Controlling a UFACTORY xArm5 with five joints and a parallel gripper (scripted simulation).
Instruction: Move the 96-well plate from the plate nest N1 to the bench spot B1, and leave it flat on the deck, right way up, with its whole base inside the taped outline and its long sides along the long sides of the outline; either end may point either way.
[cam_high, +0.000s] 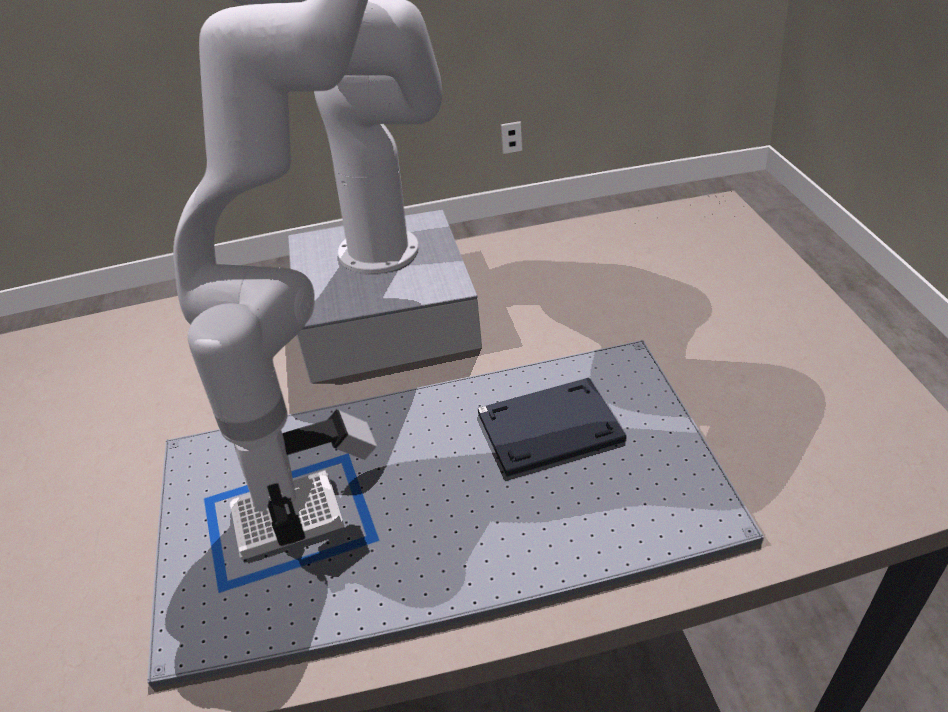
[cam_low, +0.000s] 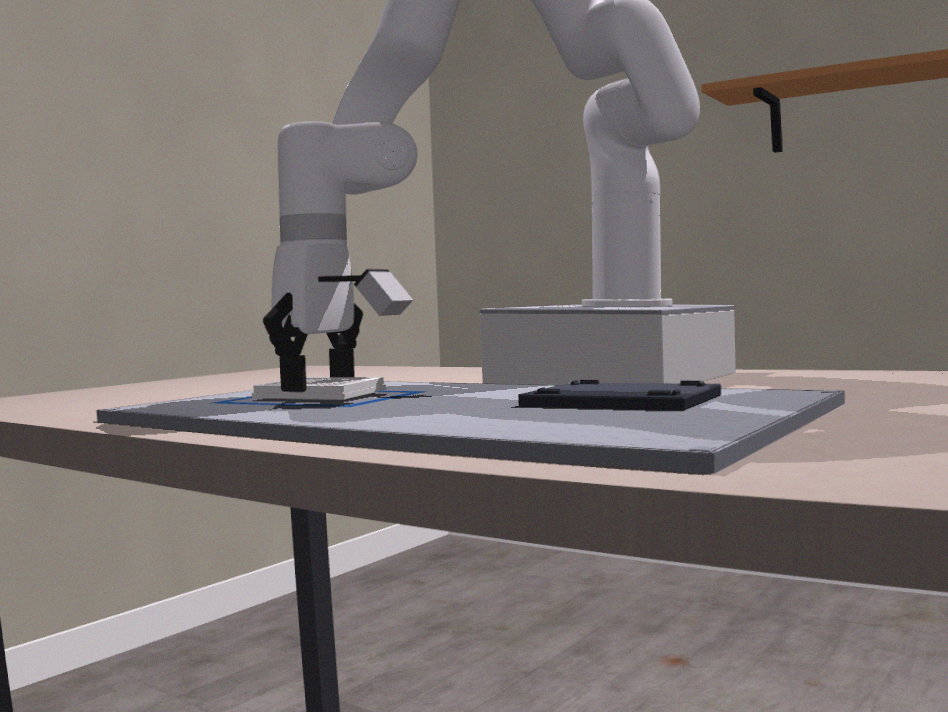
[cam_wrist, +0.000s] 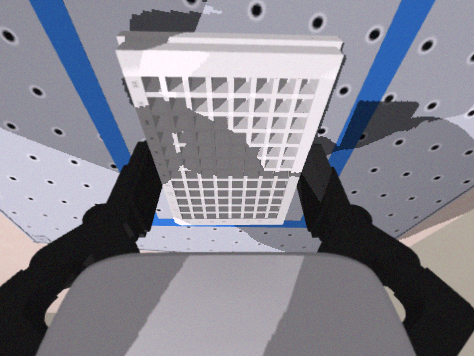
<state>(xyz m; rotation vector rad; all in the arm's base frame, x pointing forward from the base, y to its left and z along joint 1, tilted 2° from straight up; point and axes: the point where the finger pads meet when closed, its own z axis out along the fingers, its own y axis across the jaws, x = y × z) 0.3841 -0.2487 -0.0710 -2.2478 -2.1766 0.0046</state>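
A white 96-well plate (cam_high: 259, 522), wells facing up, sits within the blue taped outline (cam_high: 216, 550) of bench spot B1 at the left end of a grey perforated deck (cam_high: 536, 521). Its long sides run roughly along the outline's long sides, with blue tape visible on either flank in the wrist view. The exterior view shows the plate (cam_low: 348, 389) low over the deck; whether its base touches the surface cannot be told.

The arm's black hand (cam_high: 280, 521) is clamped across the plate's short span, its fingers pressed against the two long sides. The white arm (cam_high: 229, 367) descends vertically onto it, a small grey camera block (cam_high: 354, 436) jutting from the wrist.

Well apart to the right on the same deck lies the dark plate nest N1 (cam_high: 550, 425), unoccupied. Behind, the arm's grey pedestal (cam_high: 452, 321) stands on the tan counter (cam_high: 766, 306).
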